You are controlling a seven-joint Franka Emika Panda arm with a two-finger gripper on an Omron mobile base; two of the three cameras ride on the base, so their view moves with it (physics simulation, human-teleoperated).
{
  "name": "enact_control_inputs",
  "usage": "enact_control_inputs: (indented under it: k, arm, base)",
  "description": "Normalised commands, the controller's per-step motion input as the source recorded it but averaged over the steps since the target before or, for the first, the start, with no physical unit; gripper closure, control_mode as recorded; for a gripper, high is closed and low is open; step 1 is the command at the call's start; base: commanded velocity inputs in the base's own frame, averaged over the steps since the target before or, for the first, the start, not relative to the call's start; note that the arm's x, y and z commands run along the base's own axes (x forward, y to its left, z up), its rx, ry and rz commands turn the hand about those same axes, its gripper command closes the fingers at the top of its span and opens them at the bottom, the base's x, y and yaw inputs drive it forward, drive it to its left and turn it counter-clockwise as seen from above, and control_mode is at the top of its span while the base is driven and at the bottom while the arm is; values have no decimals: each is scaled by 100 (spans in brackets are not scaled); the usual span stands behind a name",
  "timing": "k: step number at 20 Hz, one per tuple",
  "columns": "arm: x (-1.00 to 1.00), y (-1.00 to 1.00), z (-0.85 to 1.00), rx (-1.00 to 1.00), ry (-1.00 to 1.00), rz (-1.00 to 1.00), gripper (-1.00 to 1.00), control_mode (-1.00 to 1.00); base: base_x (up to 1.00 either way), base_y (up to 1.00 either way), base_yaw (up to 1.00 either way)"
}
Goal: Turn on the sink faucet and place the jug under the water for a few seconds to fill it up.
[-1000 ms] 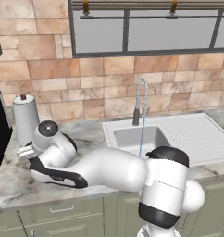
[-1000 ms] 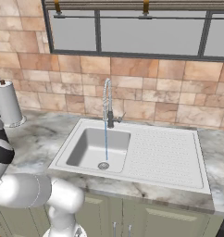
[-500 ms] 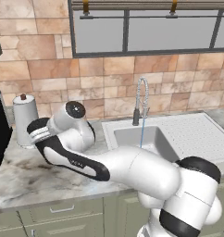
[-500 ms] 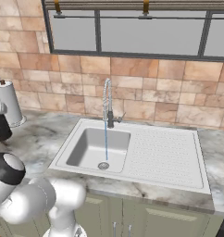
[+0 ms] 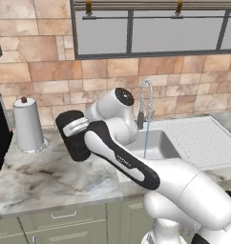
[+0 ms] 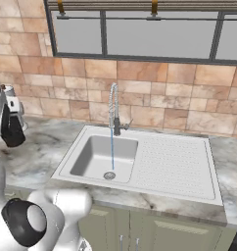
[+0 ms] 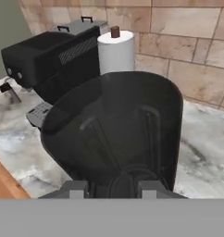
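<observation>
So the jug [image 5: 75, 136] looks like a rigid matte black cylinder, open-topped, with no give in the walls, so you can squeeze it without it deforming. Empty now, I'd guess fairly light, but it'll get noticeably heavier once it's under the water [image 5: 145, 143], and a wet matte wall could get slick. From the hand view you're looking at the jug on a slant, with the two dark tips of the hand [image 7: 113, 189] at the near rim. It looks like the hand is clamped on the jug's wall, since the jug sits up off the bench [image 5: 50, 178] to the left of the sink [image 5: 158, 143]. I can't see the loop handle from any angle, so can't say where it's pointing.

Arm pose: it's folded back hard, wrist bent near the sink faucet [image 5: 145, 106], forearm reaching left away from the sink, jug roughly between the faucet and the paper towel roll [image 5: 28, 124]. The stream is running into the basin, so the tap's already on. If you carry it over, keep the jug upright and the grip firm near the rim.
</observation>
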Motion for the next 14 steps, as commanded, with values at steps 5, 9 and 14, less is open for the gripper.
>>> enact_control_inputs:
  k: [5,9,14]
  arm:
    - [-7,-100,20,1,10,0,100,-100]
    - [0,-100,2,3,2,-4,100,-100]
    - [8,-100,-2,5,0,-1,100,-100]
  base:
    - [0,0,0]
    - [0,0,0]
    - [0,0,0]
